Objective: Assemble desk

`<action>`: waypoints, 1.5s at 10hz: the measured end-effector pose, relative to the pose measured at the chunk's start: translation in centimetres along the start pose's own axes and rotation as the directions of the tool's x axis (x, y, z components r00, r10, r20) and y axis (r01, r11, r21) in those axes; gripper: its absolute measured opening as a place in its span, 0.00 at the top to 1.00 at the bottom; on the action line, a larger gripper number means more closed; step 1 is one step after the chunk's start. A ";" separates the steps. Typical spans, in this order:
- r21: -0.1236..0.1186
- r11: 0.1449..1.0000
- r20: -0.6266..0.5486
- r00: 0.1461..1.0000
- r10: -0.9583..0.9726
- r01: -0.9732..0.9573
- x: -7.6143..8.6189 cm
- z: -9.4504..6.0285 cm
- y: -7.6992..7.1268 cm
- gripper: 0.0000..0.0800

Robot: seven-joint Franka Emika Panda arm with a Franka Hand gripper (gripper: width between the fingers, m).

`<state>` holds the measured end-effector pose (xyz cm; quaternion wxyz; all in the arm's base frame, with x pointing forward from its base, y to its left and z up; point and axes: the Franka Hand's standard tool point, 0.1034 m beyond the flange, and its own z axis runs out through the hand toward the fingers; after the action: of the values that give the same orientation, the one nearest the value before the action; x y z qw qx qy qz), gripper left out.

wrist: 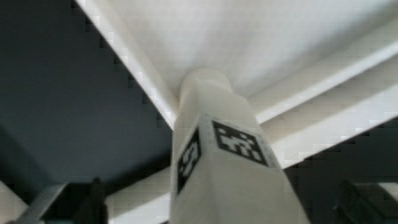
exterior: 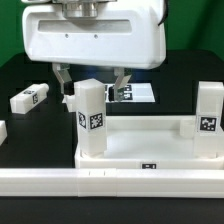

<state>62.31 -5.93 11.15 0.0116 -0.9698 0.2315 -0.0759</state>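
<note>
The desk's white tabletop (exterior: pixel 140 148) lies on the black table as a shallow rimmed tray. A tagged white leg (exterior: pixel 90 118) stands upright in its corner on the exterior view's left. A second leg (exterior: pixel 208 120) stands in the corner on the right. My gripper (exterior: pixel 92 82) hangs over the left leg's top, open, with one finger on each side and a gap between each finger and the leg. In the wrist view that leg (wrist: pixel 222 140) rises between the dark fingers (wrist: pixel 80 200) of the gripper (wrist: pixel 222 205), with the tabletop (wrist: pixel 267 50) beyond it.
A loose leg (exterior: pixel 30 98) lies on the table at the exterior view's left, and another white part (exterior: pixel 2 130) pokes in at the left edge. The marker board (exterior: pixel 142 94) lies behind the tabletop. A long low white rail (exterior: pixel 110 180) runs along the front.
</note>
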 end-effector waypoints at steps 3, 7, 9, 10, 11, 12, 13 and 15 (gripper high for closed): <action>-0.002 0.968 -0.004 0.968 -0.251 0.251 0.2 -0.1 -0.1 0.19; -0.013 0.825 -0.002 0.825 -0.565 0.565 0.4 -0.3 -0.2 0.19; -0.019 0.760 0.000 0.760 -0.650 0.649 0.6 -0.4 -0.4 0.19; -0.023 0.692 0.009 0.692 -0.722 0.722 0.6 -0.4 -0.3 0.19; -0.024 0.659 0.011 0.660 -0.752 0.752 0.6 -0.4 -0.2 0.19; -0.027 0.618 0.016 0.618 -0.786 0.786 0.6 -0.4 -0.1 0.20; -0.027 0.593 0.018 0.594 -0.804 0.805 0.6 -0.4 -0.1 0.20; -0.027 0.599 0.019 0.599 -0.800 0.800 0.5 -0.3 -0.1 0.63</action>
<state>62.77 -6.11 11.56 -0.0387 -0.9711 -0.2259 -0.0671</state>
